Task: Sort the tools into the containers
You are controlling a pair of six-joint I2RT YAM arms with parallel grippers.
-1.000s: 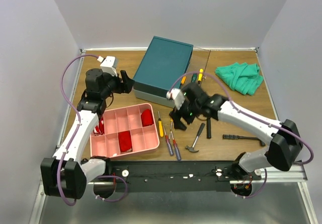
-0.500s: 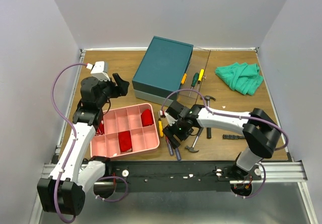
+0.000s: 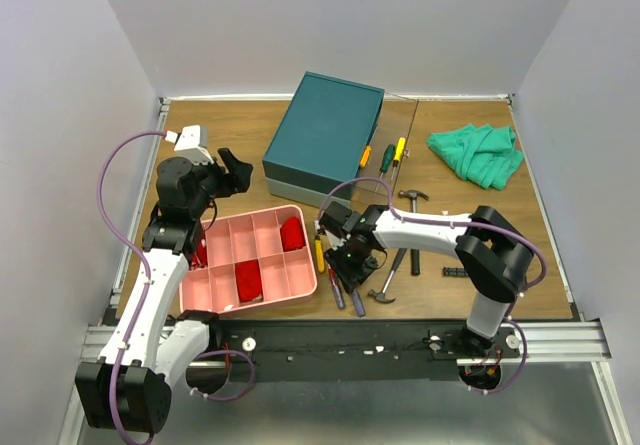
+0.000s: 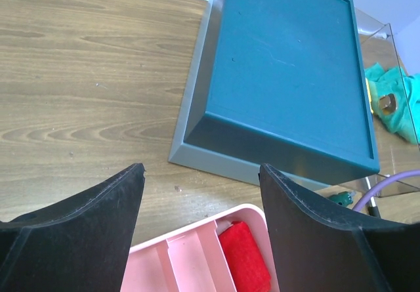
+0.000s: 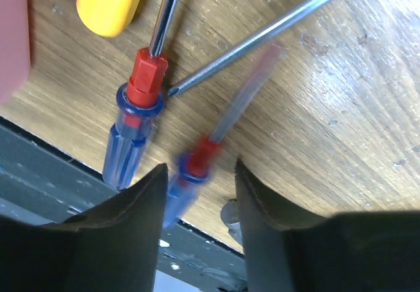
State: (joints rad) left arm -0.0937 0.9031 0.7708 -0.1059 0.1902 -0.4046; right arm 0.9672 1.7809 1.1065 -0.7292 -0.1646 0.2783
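Over the table [image 3: 230, 130], top view: left gripper [image 3: 237, 168] hovers beside teal box [image 3: 325, 125]; right gripper [image 3: 349, 268] is low over screwdrivers [image 3: 337, 293], near pink tray [image 3: 272, 275].
Left wrist view: jaws wide apart, holding nothing; box ahead.
Right wrist view: jaws partly open, straddling a blurred blue-handled screwdriver [image 5: 190, 174]; contact cannot be told.

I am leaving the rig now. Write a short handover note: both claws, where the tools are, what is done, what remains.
Left claw: open, empty, over the table near the teal box.
Right claw: open, straddling a blue-handled screwdriver, not yet gripped.
On the table: yellow screwdriver, one hammer, a second hammer, black T-tool.
Done: three screwdrivers lie at the box's right side, seemingly in its clear drawer.
Left: sort the rest.
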